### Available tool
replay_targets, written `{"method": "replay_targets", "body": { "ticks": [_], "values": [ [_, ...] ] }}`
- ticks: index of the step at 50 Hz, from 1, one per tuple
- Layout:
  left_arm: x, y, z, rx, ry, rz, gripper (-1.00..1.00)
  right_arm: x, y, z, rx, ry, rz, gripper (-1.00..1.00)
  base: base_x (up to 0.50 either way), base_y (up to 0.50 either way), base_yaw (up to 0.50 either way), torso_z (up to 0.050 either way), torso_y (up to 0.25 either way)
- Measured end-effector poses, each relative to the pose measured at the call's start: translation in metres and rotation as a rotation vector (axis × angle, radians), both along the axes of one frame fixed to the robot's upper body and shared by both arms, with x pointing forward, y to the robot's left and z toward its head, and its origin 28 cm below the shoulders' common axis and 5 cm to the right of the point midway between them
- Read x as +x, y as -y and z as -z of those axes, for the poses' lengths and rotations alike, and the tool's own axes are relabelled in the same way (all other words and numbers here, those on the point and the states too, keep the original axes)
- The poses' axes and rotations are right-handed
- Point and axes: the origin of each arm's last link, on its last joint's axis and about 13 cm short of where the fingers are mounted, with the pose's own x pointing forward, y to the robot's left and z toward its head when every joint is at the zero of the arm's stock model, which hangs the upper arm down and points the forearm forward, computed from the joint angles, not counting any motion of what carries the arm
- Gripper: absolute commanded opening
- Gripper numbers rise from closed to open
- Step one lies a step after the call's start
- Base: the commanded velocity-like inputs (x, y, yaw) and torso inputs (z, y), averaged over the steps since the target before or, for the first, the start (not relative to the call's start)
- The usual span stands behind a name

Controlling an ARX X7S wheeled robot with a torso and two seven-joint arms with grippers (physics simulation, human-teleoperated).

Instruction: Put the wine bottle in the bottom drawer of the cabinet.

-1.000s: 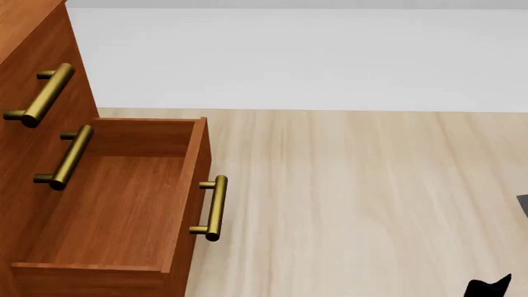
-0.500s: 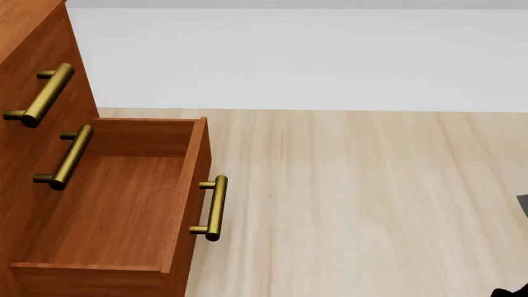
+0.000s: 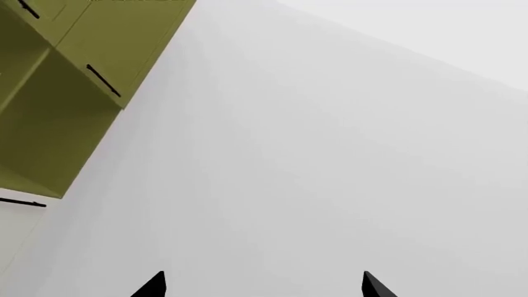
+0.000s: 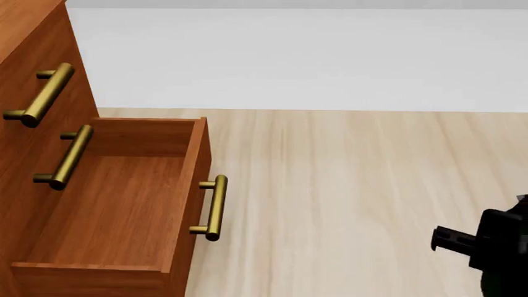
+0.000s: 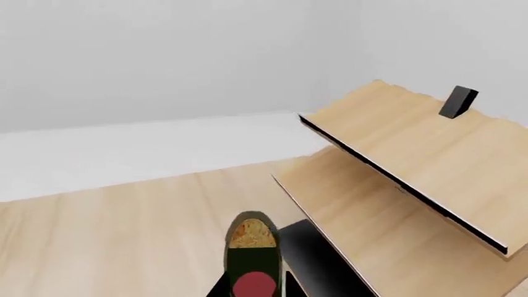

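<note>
Reddish-brown bottom drawer [image 4: 107, 204] open, empty. Wine bottle [image 5: 251, 260] apparently pinched in right hand [image 4: 486, 247], well clear. Left hand [image 3: 262, 288] spread. Placement pending.

One reddish-brown cabinet [image 4: 25, 37] fills the left of the head view, carrying three brass bar handles [image 4: 216, 207] and one pulled-out bottom drawer [image 4: 107, 210]. One corked wine bottle [image 5: 250, 257] sits at bottom centre of the right wrist view, beside one pale wooden rack [image 5: 421, 161] with two slanted boards.

Matt wooden bottom drawer [image 4: 115, 204], seemingly brass-handled
</note>
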Motion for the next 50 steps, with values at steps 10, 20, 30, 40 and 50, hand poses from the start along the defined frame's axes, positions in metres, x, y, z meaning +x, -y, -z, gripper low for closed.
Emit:
{"method": "replay_targets", "body": {
  "ticks": [10, 20, 30, 40, 50],
  "values": [
    [0.000, 0.000, -0.002, 0.000, -0.006, -0.005, 1.00, 0.013, -0.013, -0.024, -0.011, 0.006, -0.090, -1.00, 0.00, 0.00, 0.00, 0.000, 0.001],
    [0.001, 0.000, -0.001, -0.002, -0.010, -0.005, 1.00, 0.025, -0.029, -0.048, -0.001, -0.014, -0.210, -1.00, 0.00, 0.00, 0.00, 0.000, 0.001],
    [0.002, 0.000, -0.004, -0.004, -0.010, -0.004, 1.00, 0.035, -0.048, -0.073, 0.006, -0.031, -0.348, -1.00, 0.00, 0.00, 0.00, 0.000, 0.000],
    [0.002, 0.000, -0.006, -0.004, -0.011, -0.002, 1.00, 0.045, -0.068, -0.099, 0.015, -0.062, -0.471, -1.00, 0.00, 0.00, 0.00, 0.000, 0.001],
    [0.002, 0.000, -0.007, -0.003, -0.013, 0.001, 1.00, 0.054, -0.083, -0.123, 0.031, -0.121, -0.553, -1.00, 0.00, 0.00, 0.00, 0.000, 0.001]
  ]
}}
